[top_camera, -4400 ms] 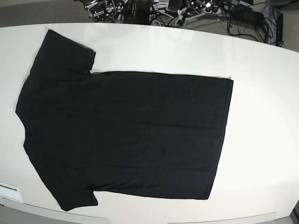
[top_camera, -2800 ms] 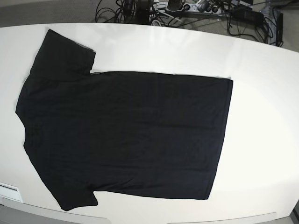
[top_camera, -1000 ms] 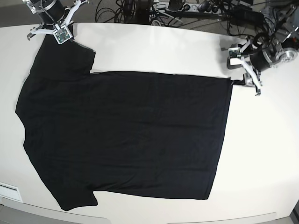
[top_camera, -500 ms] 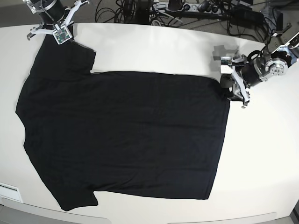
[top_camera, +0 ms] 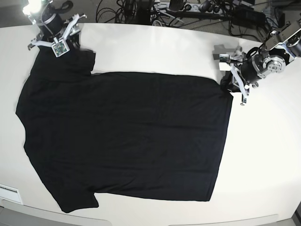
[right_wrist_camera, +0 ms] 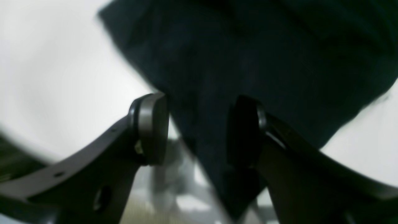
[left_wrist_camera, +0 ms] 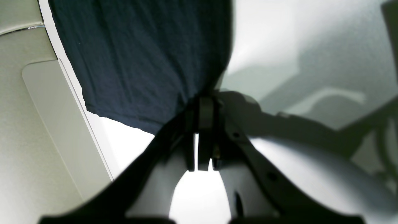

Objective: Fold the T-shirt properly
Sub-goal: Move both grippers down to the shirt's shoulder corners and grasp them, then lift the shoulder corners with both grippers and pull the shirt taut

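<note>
Base view shows the T-shirt (top_camera: 124,136) spread flat, plain side up, its long axis running across the table (top_camera: 268,155), sleeves toward the table's left edge and hem toward the right. The left gripper (top_camera: 229,84) pinches the hem's far corner, jaws closed on cloth in its wrist view. The right gripper (top_camera: 52,43) straddles the far sleeve, jaws apart around the fabric, not yet closed.

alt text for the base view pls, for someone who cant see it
A large black T-shirt lies flat, plain side up, on a white table, its sleeves toward the view's left. The left gripper pinches the shirt's upper hem corner at right, and the right gripper sits at the upper sleeve, top left. Cables run behind the table.
</note>
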